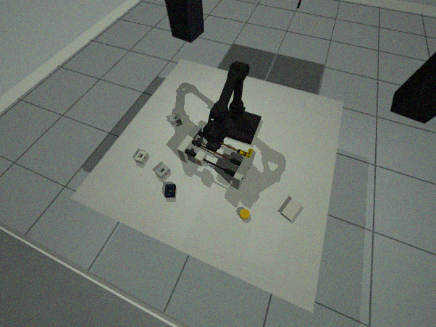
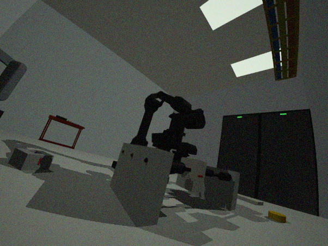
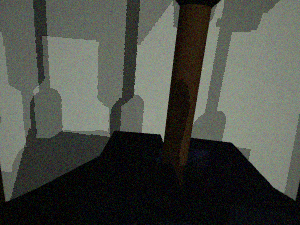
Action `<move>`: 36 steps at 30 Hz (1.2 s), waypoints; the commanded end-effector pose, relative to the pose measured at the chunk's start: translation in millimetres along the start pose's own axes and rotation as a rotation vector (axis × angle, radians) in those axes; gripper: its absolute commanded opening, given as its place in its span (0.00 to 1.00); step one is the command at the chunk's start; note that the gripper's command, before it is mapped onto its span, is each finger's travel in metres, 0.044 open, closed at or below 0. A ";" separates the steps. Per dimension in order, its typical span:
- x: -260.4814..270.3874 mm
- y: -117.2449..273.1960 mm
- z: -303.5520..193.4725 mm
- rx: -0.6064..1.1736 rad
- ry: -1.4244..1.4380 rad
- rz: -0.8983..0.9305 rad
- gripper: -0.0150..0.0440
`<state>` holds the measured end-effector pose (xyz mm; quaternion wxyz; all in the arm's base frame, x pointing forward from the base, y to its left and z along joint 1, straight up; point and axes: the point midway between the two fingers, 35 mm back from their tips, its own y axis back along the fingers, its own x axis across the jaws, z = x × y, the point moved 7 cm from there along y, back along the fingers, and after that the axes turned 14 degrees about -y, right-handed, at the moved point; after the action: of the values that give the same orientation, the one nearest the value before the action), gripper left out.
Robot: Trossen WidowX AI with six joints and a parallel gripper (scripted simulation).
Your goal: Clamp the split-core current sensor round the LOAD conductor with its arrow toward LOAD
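The conductor with the yellow marker (image 1: 250,153) is the one nearest the arm base; its lettering is too small to read. Its copper rod (image 1: 229,146) (image 3: 189,64) runs up the wrist view and down into a dark mass. My gripper (image 1: 214,145) (image 2: 178,161) (image 3: 169,169) is low over this rod, near the end wall on the left in the top view. It is shut on the dark sensor (image 3: 199,156), which sits around the rod and is hard to tell from the black fingers. Its arrow, and whether its halves meet, cannot be seen.
Two more rods run beside it between the end walls (image 2: 144,185) (image 2: 221,190). A white block with a red arrow (image 1: 200,158) (image 2: 196,177) sits on the outermost one. White blocks (image 1: 140,156) (image 1: 161,170), a dark blue block (image 1: 169,190) and a yellow disc (image 1: 245,214) (image 2: 277,216) stand around.
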<state>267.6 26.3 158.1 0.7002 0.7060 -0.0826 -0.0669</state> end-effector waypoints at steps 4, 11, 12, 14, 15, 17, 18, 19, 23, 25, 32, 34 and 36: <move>0.5 8.3 -0.1 -0.001 -0.007 0.011 0.25; 0.5 8.3 -0.1 -0.001 -0.007 0.011 0.25; 0.5 8.3 -0.1 -0.001 -0.007 0.011 0.25; 0.5 8.3 -0.1 -0.001 -0.007 0.011 0.25; 0.5 8.3 -0.1 -0.001 -0.007 0.011 0.25; -0.5 5.1 0.3 -0.004 -0.001 -0.001 0.25; -0.5 5.1 0.3 -0.004 -0.001 -0.001 0.25; -0.5 5.1 0.3 -0.004 -0.001 -0.001 0.25; -0.5 5.1 0.3 -0.004 -0.001 -0.001 0.25; -0.5 5.1 0.3 -0.004 -0.001 -0.001 0.25; -0.5 5.1 0.3 -0.004 -0.001 -0.001 0.52; -0.5 5.1 0.3 -0.004 -0.001 -0.001 0.61; -0.5 5.1 0.3 -0.004 -0.001 -0.001 0.70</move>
<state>266.9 26.1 162.8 0.7016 0.7046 -0.0819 -0.0686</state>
